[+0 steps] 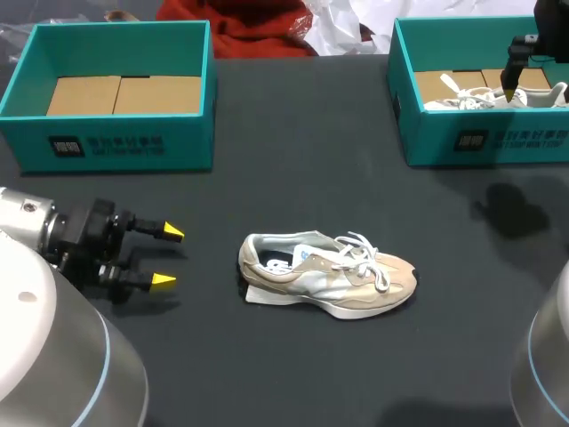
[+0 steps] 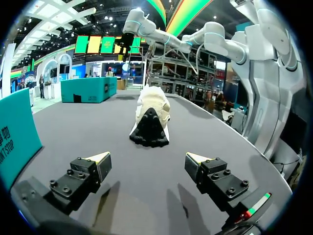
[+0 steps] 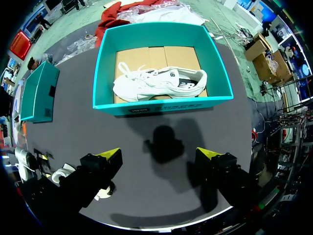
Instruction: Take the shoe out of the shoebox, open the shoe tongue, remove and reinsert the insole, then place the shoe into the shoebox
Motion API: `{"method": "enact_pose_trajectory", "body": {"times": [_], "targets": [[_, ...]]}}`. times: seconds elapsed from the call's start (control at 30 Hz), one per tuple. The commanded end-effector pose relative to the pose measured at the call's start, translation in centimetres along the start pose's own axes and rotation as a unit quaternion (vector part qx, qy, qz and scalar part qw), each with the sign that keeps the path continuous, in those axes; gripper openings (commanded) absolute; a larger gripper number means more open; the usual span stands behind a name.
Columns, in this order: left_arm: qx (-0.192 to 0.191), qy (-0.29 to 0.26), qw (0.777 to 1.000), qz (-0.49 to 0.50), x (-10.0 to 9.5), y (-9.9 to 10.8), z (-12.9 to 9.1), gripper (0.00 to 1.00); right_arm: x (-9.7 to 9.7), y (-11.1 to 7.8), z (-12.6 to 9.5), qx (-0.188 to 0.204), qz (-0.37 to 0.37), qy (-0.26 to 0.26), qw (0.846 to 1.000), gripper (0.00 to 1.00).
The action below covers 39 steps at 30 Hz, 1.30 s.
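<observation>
Shoebox [image 1: 124,142], empty, sits at 10 o'clock on the dark bench [image 1: 293,133]. A second shoebox [image 1: 498,140] at 2 o'clock holds a white shoe [image 3: 159,83]. The tan shoe [image 1: 329,277] stands out on the bench near the middle, toe to 3 o'clock. I think opening the tongue comes next: one hand holds, one pulls. The laces [image 1: 369,258] may get in the way. The left hand [image 1: 168,257] is at 8 o'clock, fingers apart. The right hand [image 3: 159,155] hangs high near the second shoebox, fingers apart too.
</observation>
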State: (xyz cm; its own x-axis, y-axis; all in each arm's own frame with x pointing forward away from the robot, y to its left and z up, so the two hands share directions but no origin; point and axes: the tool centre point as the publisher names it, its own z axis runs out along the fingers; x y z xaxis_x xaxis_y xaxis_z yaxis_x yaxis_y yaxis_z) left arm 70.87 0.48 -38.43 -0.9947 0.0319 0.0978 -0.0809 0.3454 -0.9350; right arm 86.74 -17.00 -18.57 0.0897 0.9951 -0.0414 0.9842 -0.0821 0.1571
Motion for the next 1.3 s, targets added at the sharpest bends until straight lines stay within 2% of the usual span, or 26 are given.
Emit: {"method": "enact_pose_trajectory", "body": {"times": [0.03,0.77,1.3], "targets": [[0.003,-0.003,1.0,0.002,-0.5,0.2,1.2,1.0,0.0,-0.1,0.0,-0.001,0.0,0.0,1.0,1.0],[0.004,-0.005,1.0,-0.003,-0.6,-0.8,6.0,1.0,0.0,-0.1,0.0,-0.001,0.0,0.0,1.0,1.0],[-0.005,0.007,1.0,0.004,0.1,-1.6,8.3,1.0,0.0,-0.1,0.0,-0.001,0.0,0.0,1.0,1.0]]}}
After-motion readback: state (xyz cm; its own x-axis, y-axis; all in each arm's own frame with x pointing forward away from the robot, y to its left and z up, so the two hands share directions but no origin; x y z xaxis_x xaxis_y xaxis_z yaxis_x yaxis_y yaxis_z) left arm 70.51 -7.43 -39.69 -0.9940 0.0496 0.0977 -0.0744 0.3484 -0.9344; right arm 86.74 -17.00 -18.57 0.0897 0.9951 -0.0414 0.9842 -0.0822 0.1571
